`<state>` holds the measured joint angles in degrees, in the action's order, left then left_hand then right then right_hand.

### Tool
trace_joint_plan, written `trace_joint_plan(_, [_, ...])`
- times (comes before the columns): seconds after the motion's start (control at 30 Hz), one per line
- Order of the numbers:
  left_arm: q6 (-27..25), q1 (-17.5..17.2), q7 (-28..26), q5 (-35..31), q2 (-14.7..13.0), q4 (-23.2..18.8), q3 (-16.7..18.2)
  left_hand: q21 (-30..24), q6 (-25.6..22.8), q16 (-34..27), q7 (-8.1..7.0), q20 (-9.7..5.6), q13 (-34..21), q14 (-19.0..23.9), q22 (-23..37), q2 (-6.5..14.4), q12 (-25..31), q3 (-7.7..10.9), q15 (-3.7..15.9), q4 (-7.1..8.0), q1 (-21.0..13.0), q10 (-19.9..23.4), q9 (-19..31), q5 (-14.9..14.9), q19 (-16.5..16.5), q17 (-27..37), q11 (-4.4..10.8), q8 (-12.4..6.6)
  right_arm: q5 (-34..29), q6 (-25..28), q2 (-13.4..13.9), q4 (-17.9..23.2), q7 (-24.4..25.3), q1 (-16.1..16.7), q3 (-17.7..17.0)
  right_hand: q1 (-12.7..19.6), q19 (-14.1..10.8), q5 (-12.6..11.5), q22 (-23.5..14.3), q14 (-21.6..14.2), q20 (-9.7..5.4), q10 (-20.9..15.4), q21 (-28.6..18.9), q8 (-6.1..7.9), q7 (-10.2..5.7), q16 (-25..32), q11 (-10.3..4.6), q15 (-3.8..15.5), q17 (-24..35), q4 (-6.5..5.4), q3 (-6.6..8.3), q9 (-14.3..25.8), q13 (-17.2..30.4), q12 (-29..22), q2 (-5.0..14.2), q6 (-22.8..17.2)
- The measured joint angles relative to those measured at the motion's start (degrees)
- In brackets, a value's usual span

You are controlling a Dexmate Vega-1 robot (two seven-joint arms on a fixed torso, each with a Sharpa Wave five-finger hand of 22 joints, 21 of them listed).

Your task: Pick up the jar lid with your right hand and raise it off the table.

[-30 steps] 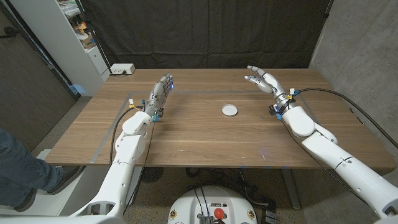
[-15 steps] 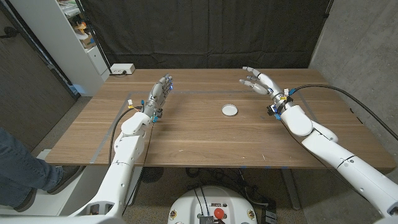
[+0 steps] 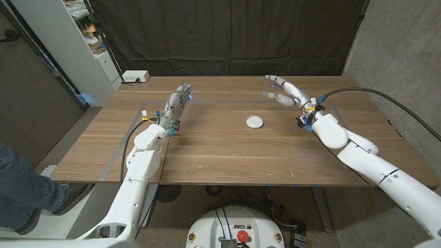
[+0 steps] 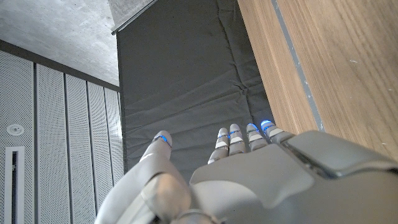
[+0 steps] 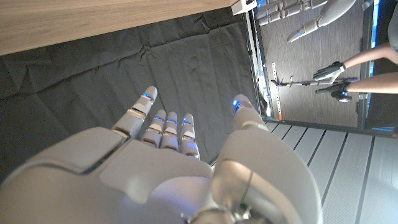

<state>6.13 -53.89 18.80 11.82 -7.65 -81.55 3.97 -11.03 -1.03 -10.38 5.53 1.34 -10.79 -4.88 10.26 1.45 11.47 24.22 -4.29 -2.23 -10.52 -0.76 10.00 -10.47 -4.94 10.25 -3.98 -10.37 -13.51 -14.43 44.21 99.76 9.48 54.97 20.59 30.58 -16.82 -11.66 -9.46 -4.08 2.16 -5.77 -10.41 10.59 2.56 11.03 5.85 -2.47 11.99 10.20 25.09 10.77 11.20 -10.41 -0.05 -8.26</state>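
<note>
A: From the head view, where does your jar lid (image 3: 254,122) sit?

B: It lies flat on the wooden tabletop (image 3: 227,151), near the middle and toward the far side; it is small, round and white; nothing touches it.

A: And your right hand (image 3: 284,91)?

B: It hangs above the tabletop, beyond the lid and to its right, apart from it; the fingers (image 3: 270,78) are spread and reach toward picture left; they hold nothing.

A: Your left hand (image 3: 178,102)?

B: It is out over the far left part of the tabletop, well apart from the lid; its fingers are straight, close together and empty. A white box (image 3: 136,76) sits at the far left corner; a person's leg in jeans (image 3: 21,186) shows at the left edge.

A: What does your left wrist view give you?

B: The palm of the left hand (image 4: 249,180); blue-tipped fingers (image 4: 235,134) stretched out with nothing between them; the black curtain (image 4: 186,81) beyond, and the tabletop edge (image 4: 323,62).

A: And the right wrist view?

B: The palm of the right hand (image 5: 161,174); fingers (image 5: 168,124) extended and parted, thumb off to one side, gripping nothing; a person's gloved hand (image 5: 329,71) at the edge.
</note>
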Motion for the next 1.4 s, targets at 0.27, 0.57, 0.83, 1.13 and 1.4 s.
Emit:
trace_joint_plan(0.27, [0.0, 0.1, 0.0, -0.1, 0.0, 0.1, -0.2, 0.0, 0.0, 0.0, 0.00, 0.22, 0.0, 0.0, 0.0, 0.0, 0.0, 0.01, 0.00, 0.01, 0.0, 0.0, 0.0, 0.0, -0.2, 0.0, 0.00, 0.00, -2.1, 1.3, 1.1, 1.0, -1.6, -0.3, 0.3, 0.5, 0.0, 0.0, 0.0, 0.0, 0.00, 0.2, 0.0, -0.22, -0.10, 0.0, -0.01, 0.01, 0.0, -0.02, 0.01, 0.0, 0.0, 0.0, -0.45, 0.5])
trace_joint_plan(0.57, [0.0, 0.1, 0.0, -0.3, -0.1, 0.1, -0.5, 0.0, 0.0, 0.0, 0.00, 0.22, 0.0, 0.0, 0.0, 0.3, 0.0, -0.15, 0.00, -0.15, -0.3, 0.0, 0.0, 0.0, -0.2, 0.0, 0.00, 0.00, -3.8, 2.4, 2.3, 2.1, -3.0, -0.6, 0.7, 0.8, 0.4, 0.0, 0.0, 0.0, 0.41, 0.7, 0.0, -0.22, 0.20, 0.0, -0.11, 0.01, 0.0, -0.16, 0.16, 0.0, 0.0, 0.0, -0.78, 1.4])
trace_joint_plan(0.83, [-0.2, -0.2, 0.0, -0.4, -0.2, -0.4, -0.7, 0.0, 0.0, 0.0, 0.00, 0.22, 0.0, 0.0, 0.0, 0.3, 0.0, -0.14, 0.00, -0.14, -0.3, 0.0, 0.0, 0.0, -0.2, 0.0, 0.00, 0.00, -5.0, 3.3, 3.2, 3.2, -4.0, -0.7, 0.7, 1.0, 0.4, 0.0, 0.0, 0.2, 0.41, 0.7, 0.0, -0.22, 0.52, 0.0, -0.11, -0.21, 0.0, -0.16, 0.16, 0.0, 0.0, 0.0, -0.99, 1.7])
trace_joint_plan(1.13, [-0.4, -0.5, -0.2, -0.5, -0.2, -0.8, -0.9, 0.0, 0.0, 0.0, 0.00, 0.22, 0.0, 0.0, 0.0, 0.3, 0.0, -0.14, 0.00, -0.14, -0.3, 0.0, 0.0, 0.0, -0.2, 0.0, 0.01, 0.00, -6.1, 4.1, 4.2, 4.4, -5.2, -0.9, 0.7, 1.0, 0.6, -0.2, 0.0, 0.2, 0.62, 0.9, 0.0, -0.21, 0.52, 0.0, 0.10, -0.24, 0.0, -0.16, 0.15, 0.0, 0.0, 0.0, -0.99, 1.7])
trace_joint_plan(1.4, [-0.4, -0.8, -0.4, -0.5, -0.2, -1.2, -1.0, 0.0, 0.0, 0.0, 0.00, 0.22, 0.0, 0.0, 0.0, 0.3, 0.0, -0.14, 0.00, -0.14, -0.3, 0.0, 0.0, 0.0, -0.2, 0.0, 0.01, 0.00, -7.3, 4.9, 4.8, 5.4, -6.5, -1.3, 0.9, 1.3, 0.6, -0.2, 0.0, 0.4, 0.61, 1.4, 0.0, -0.18, 0.36, 0.0, 0.01, -0.40, 0.0, -0.19, 0.13, 0.0, 0.0, 0.0, -1.28, 2.5])
